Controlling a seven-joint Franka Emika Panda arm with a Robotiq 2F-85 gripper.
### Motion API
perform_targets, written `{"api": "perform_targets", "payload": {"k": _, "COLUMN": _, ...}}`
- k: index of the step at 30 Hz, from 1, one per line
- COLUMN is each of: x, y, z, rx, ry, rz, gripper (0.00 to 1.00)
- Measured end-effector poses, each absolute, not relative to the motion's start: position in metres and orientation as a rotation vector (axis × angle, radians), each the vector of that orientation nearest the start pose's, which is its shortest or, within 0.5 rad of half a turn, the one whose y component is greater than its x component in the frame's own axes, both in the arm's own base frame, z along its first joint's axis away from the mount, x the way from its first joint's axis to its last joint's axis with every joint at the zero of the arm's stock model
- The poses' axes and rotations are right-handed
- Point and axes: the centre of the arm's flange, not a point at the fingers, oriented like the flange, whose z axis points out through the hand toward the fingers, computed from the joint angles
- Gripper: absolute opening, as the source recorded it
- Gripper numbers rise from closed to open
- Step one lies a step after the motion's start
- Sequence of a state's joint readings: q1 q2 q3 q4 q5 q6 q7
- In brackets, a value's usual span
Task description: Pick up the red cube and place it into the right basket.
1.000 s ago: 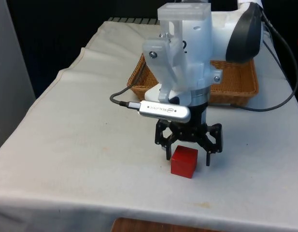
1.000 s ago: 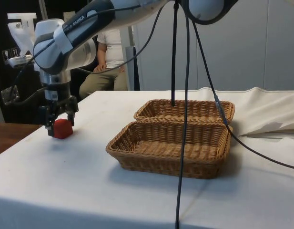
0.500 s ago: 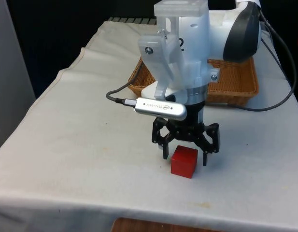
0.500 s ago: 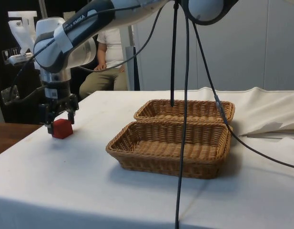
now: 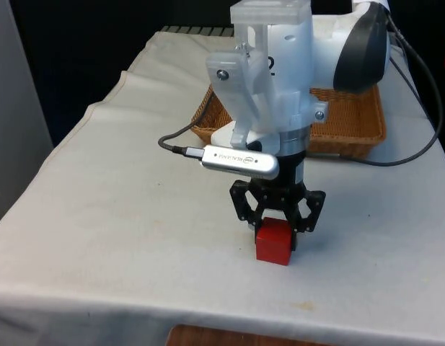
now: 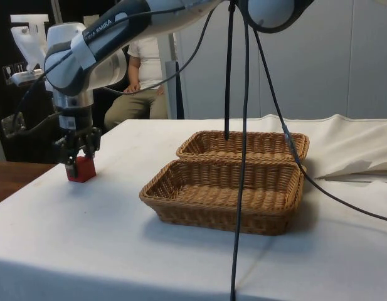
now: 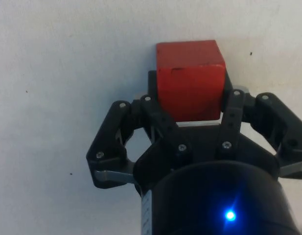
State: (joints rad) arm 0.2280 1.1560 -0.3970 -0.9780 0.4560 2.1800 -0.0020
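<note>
The red cube point(image 5: 274, 244) rests on the white cloth near the table's front edge, also seen as the red cube point(image 6: 81, 170) at the side view's left. My gripper point(image 5: 274, 232) points straight down over it, and its black fingers point(image 7: 230, 105) press against the cube's two sides, shut on it. In the wrist view the cube point(image 7: 190, 78) sits squarely between the fingers of the gripper point(image 7: 190, 105). The cube still touches the cloth. Two wicker baskets stand side by side behind the arm: one on the front view's right point(image 5: 355, 126), one on its left point(image 5: 206, 115).
In the side view the baskets point(image 6: 224, 194) point(image 6: 249, 145) sit mid-table, with black cables point(image 6: 243, 157) hanging in front of them. A person point(image 6: 140, 81) sits behind the table's far side. The table's front edge point(image 5: 208, 317) lies close to the cube.
The fingers, wide open around the cube in the earlier frames, have closed onto its sides. The gripper has come down slightly; the cube has not moved.
</note>
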Motion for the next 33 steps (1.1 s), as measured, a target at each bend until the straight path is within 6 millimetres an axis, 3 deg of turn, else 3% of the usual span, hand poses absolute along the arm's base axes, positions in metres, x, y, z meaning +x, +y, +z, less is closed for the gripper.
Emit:
{"api": "perform_targets", "payload": {"k": 6, "x": 0.793, "y": 0.007, "z": 0.180, "rx": -3.100, "ry": 0.256, "rz": -0.184, "gripper": 0.03}}
{"api": "perform_targets", "payload": {"k": 23, "x": 0.786, "y": 0.017, "z": 0.232, "rx": -3.107, "ry": 0.234, "rz": -0.105, "gripper": 0.03}}
{"api": "perform_targets", "payload": {"k": 33, "x": 0.781, "y": 0.026, "z": 0.244, "rx": -3.114, "ry": 0.215, "rz": -0.101, "gripper": 0.03}}
